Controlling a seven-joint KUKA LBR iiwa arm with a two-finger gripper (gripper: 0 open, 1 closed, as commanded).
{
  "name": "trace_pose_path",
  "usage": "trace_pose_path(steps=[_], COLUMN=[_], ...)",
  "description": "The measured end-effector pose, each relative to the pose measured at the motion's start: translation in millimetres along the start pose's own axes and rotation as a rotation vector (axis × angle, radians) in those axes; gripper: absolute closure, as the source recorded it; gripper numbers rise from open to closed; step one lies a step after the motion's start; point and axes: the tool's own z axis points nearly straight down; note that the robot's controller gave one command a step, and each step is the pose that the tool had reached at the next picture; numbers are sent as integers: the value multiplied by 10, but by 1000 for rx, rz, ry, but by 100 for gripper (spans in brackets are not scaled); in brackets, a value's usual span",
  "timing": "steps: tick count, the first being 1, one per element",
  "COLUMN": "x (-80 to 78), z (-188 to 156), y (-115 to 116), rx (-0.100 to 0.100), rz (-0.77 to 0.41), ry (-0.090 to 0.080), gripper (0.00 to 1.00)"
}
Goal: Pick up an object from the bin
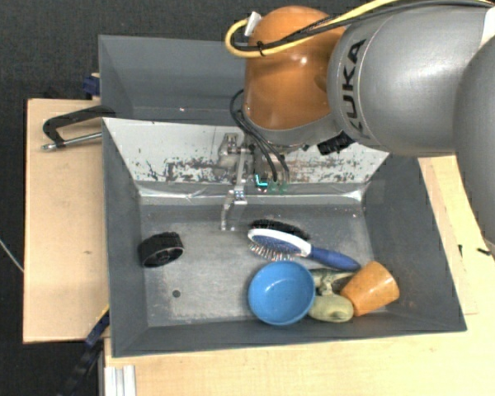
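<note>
Camera view: claw [233,206], grip state impossible to tell, is hanging by the bin's [122,254] back wall just behind the brush [279,242], while bowl [279,294], cup [371,287] and ring [161,250] are lying unlifted, so picking is remaining undone.

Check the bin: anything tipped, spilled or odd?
Only the orange cup at the view's lower right: it lies on its side, against a pale yellowish lump. Nothing looks spilled or broken.
</note>
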Motion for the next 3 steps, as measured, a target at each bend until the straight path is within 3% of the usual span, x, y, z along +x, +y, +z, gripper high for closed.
trace_pose_path(steps=[1,2,3], x=[234,215,212], z=[1276,1235,-78], y=[-917,-884,-959], rx=[-1,-2,0], rz=[-141,-144,-140], ry=[-9,-15,-22], gripper=[0,100,100])
